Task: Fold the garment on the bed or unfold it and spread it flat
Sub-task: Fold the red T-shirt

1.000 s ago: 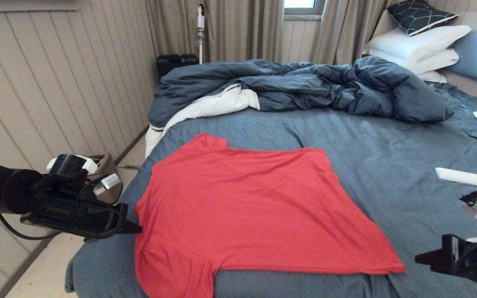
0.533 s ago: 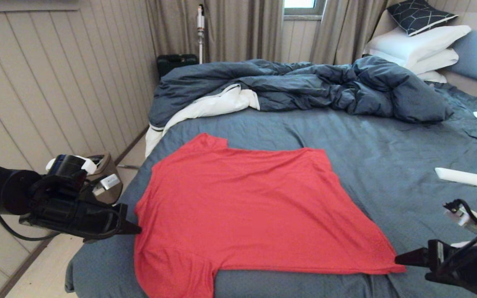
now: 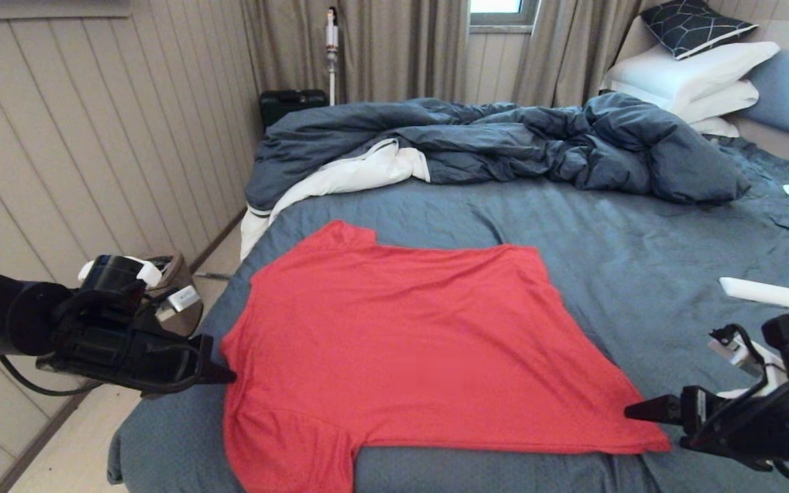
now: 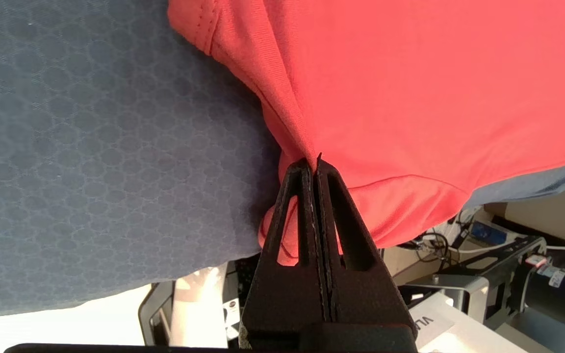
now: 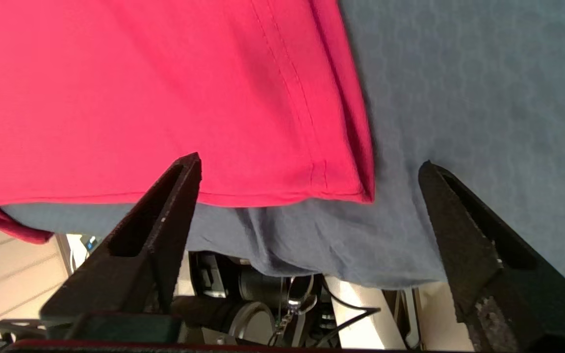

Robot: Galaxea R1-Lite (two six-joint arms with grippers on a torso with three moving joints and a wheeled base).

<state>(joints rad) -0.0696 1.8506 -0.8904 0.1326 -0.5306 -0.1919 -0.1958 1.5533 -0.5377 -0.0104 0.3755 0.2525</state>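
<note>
Head view first, nearest to me: my left gripper (image 3: 224, 374) sits at the near left side of the bed, its black jaws pressed together on the edge of the bright red thin-knit short-sleeved T-shirt (image 3: 408, 342). From the left wrist view I can see the two fingers meeting on a pinched ridge of red cloth (image 4: 312, 162) beside the sleeve seam, so that grip is confirmed. My right gripper (image 3: 631, 411) is low at the near right, just at the shirt's near right hem corner. From the right wrist view its jaws stand wide apart, holding nothing, with the hem corner (image 5: 351, 191) lying between the two black fingers (image 5: 174, 196) on the sheet.

I see the T-shirt spread mostly flat, plain side up, across the near half of the large bed with its slate-blue sheet (image 3: 641, 274). One sleeve hangs over the near edge, and the other reaches toward the far left. A narrow white flat object (image 3: 771, 294) lies on the sheet to the right, well apart from the shirt. Farther back, a rumpled dark blue duvet with white lining (image 3: 504, 144) runs across the bed. Beyond it, white pillows (image 3: 689, 75) are stacked at the far right under a dark patterned cushion (image 3: 696, 24).
</note>
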